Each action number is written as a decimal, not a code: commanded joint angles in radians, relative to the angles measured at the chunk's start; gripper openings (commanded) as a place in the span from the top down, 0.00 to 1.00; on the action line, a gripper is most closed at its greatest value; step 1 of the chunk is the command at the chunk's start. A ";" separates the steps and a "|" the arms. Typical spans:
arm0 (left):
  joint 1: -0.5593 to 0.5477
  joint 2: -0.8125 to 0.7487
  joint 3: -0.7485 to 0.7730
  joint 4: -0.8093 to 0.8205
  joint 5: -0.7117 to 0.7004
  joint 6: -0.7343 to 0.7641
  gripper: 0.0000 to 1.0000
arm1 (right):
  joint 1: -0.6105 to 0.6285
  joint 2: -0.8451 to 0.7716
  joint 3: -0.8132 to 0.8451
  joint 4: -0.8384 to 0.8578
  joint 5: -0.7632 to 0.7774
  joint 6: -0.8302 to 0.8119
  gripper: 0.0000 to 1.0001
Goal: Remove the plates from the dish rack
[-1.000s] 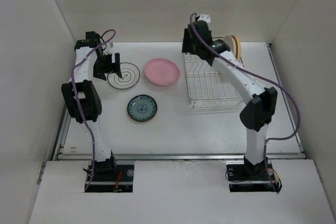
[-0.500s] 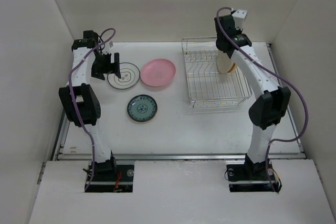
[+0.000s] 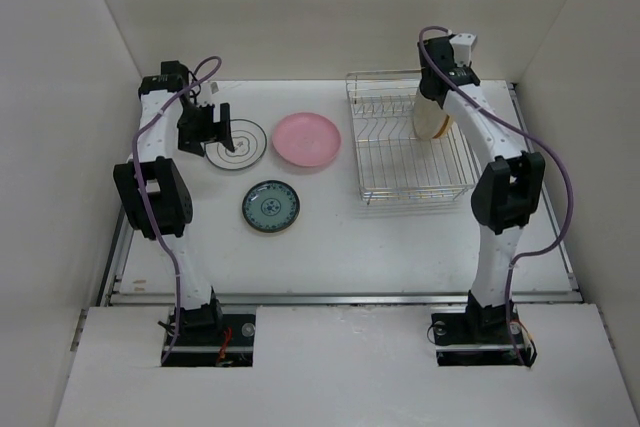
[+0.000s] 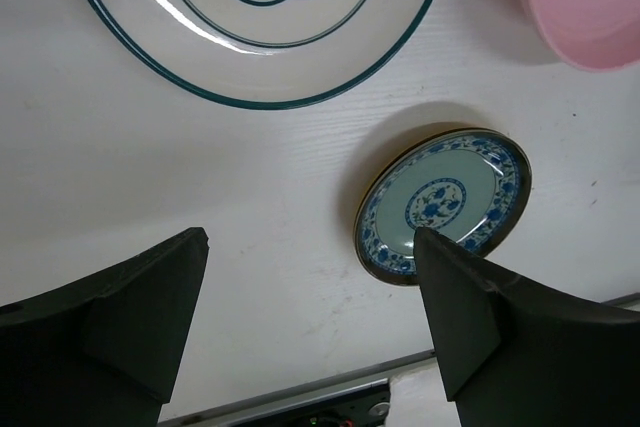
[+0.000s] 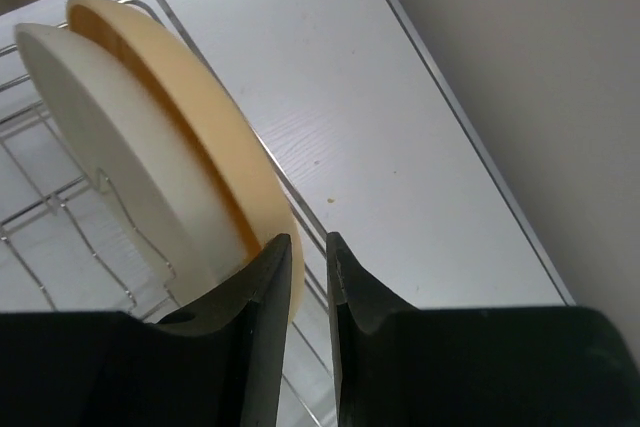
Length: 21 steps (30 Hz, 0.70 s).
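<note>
The dish rack [image 3: 405, 162] stands at the right. Two plates stand upright at its back right: a cream-backed one [image 5: 110, 157] and the orange-yellow one [image 5: 190, 117], also in the top view [image 3: 447, 122]. My right gripper [image 5: 310, 247] is just above the orange-yellow plate's rim, its jaws nearly together with the plate's edge and rack wire showing in the narrow gap. The ringed white plate [image 3: 236, 144], pink plate [image 3: 308, 137] and teal plate [image 3: 270, 207] lie flat on the table. My left gripper [image 4: 310, 242] is open and empty above the table at the white plate's left edge.
White walls close in the table on the left, back and right. The right wall [image 5: 520, 77] is close beside the rack. A metal rail [image 3: 340, 297] runs along the table's near edge.
My right arm has swung from the rack's back left corner to above the two plates at its back right. My left arm has barely moved.
</note>
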 commanded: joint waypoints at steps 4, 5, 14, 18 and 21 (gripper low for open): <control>-0.003 -0.019 -0.021 -0.026 0.073 -0.012 0.18 | -0.001 0.037 0.049 0.045 -0.026 -0.033 0.73; -0.003 -0.028 -0.021 -0.026 0.060 -0.012 0.18 | -0.001 0.037 0.035 0.045 -0.026 -0.033 0.73; -0.003 -0.048 -0.012 -0.026 0.040 -0.012 0.17 | -0.001 -0.176 -0.062 0.099 0.049 -0.033 0.73; -0.003 -0.048 -0.012 -0.026 0.050 -0.022 0.17 | 0.022 -0.260 -0.129 0.174 -0.026 -0.082 0.70; -0.003 -0.048 -0.012 -0.026 0.050 -0.022 0.17 | 0.022 -0.248 -0.154 0.211 -0.075 -0.115 0.59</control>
